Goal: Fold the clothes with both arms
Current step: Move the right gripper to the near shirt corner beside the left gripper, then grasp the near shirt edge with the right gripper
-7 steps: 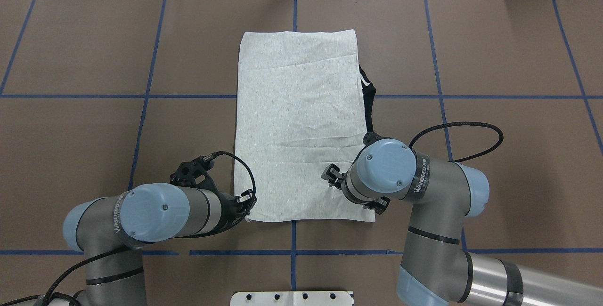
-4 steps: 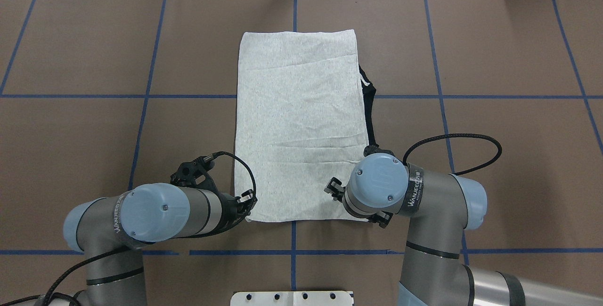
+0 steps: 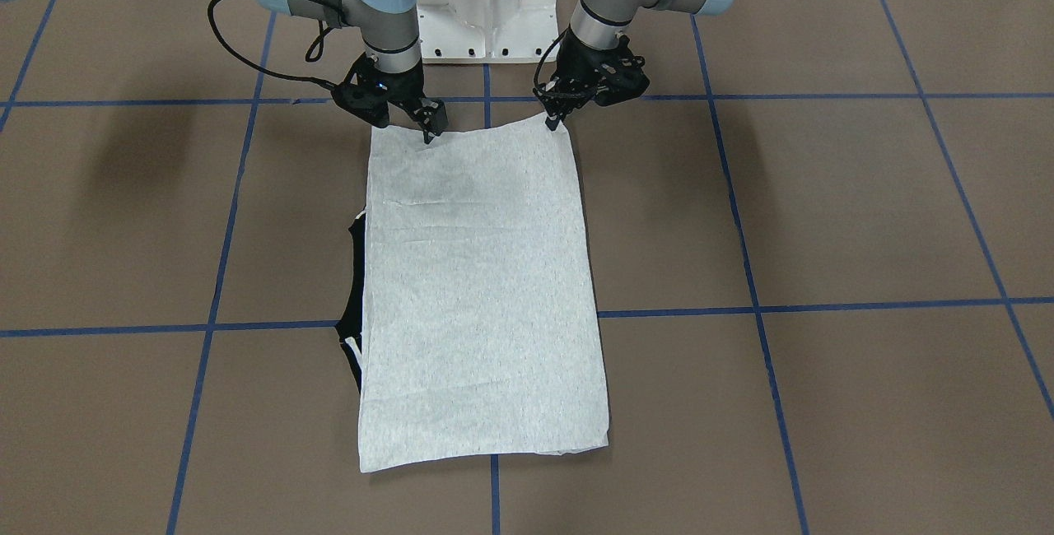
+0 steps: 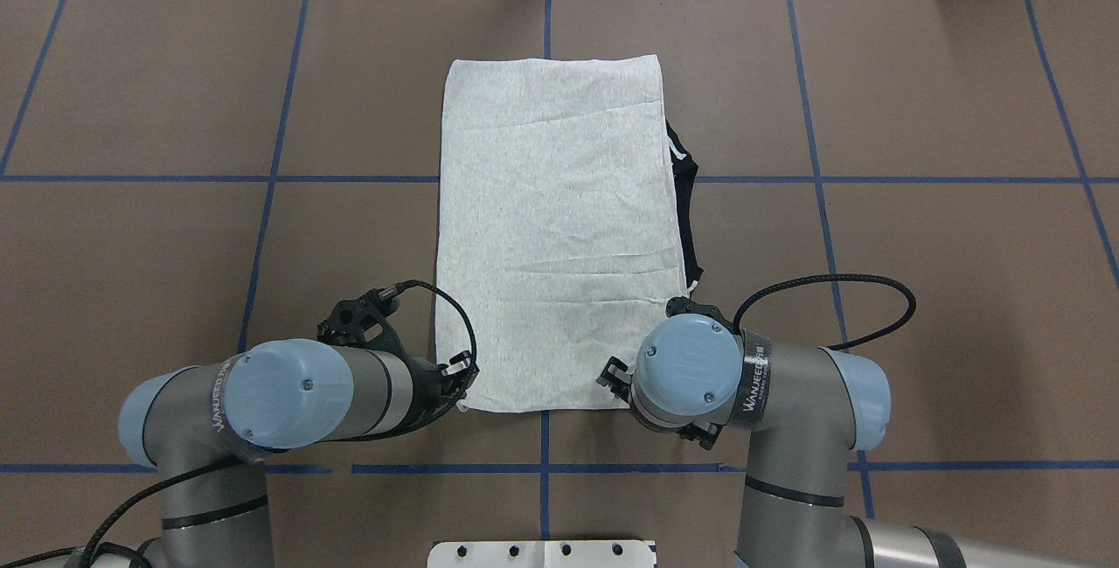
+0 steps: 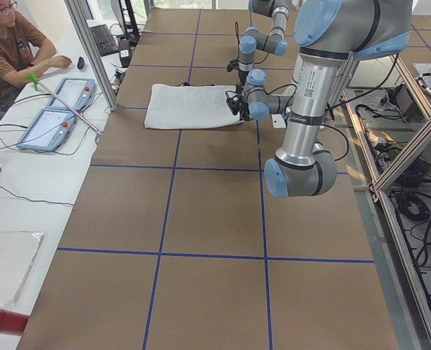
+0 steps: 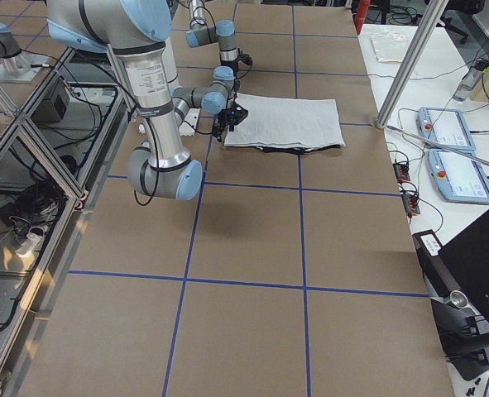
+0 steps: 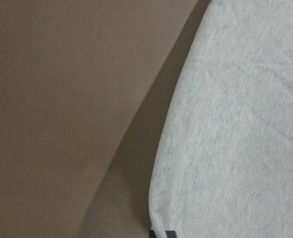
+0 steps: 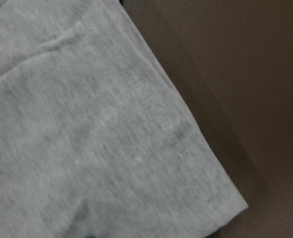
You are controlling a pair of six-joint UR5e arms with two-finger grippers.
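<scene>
The grey T-shirt [image 4: 555,227] lies folded into a long rectangle, plain back up, in the middle of the brown table. Its black collar [image 4: 686,201] pokes out along the right edge. My left gripper [image 3: 550,117] is at the shirt's near-left corner, its fingers closed to a point on the hem. The left wrist view shows that corner [image 7: 225,124] slightly raised, with a shadow under it. My right gripper [image 3: 403,119] stands open over the near-right corner, one fingertip [image 3: 431,130] touching the cloth. In the overhead view the right arm's wrist cap [image 4: 686,367] hides this corner. The right wrist view shows the corner [image 8: 111,139] lying flat.
The white pedestal base [image 3: 486,8] stands just behind both grippers. Blue tape lines [image 4: 262,227] grid the table. A seated person [image 5: 11,44] and two tablets [image 5: 55,109] are on the white bench beyond the table's far edge.
My right arm has drawn back toward the robot along the shirt's right side, ending at the near-right corner. The left arm and the shirt have stayed put.
</scene>
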